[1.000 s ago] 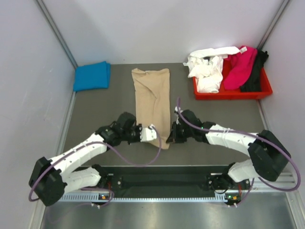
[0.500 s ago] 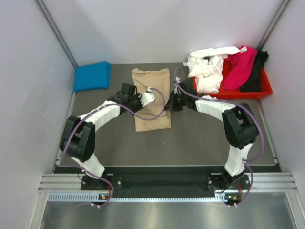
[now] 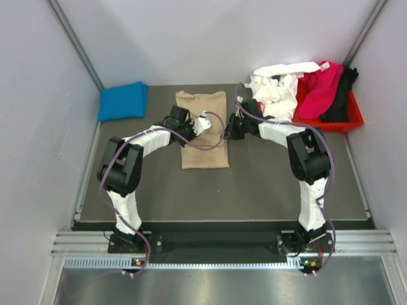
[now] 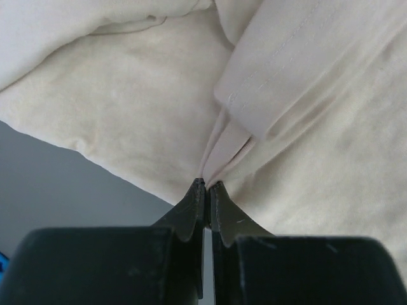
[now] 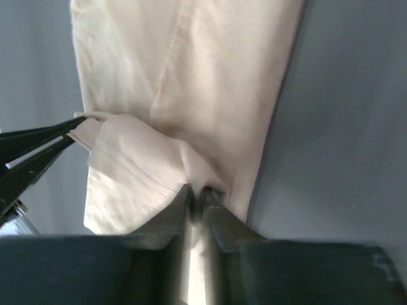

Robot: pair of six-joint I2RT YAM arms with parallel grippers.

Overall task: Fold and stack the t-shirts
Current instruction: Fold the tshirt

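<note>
Left gripper (image 4: 206,185), right gripper (image 5: 196,190) extended forward, seemingly clamped.

The right hand (image 5: 196,190) pinches the folded tan t-shirt (image 5: 216,76) (left hand (image 5: 74,130) at its corner).

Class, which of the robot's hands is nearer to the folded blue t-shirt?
Left. The left hand, shut on the tan t-shirt, is right of the blue t-shirt; the right hand grips the tan t-shirt's other edge, further right.
</note>
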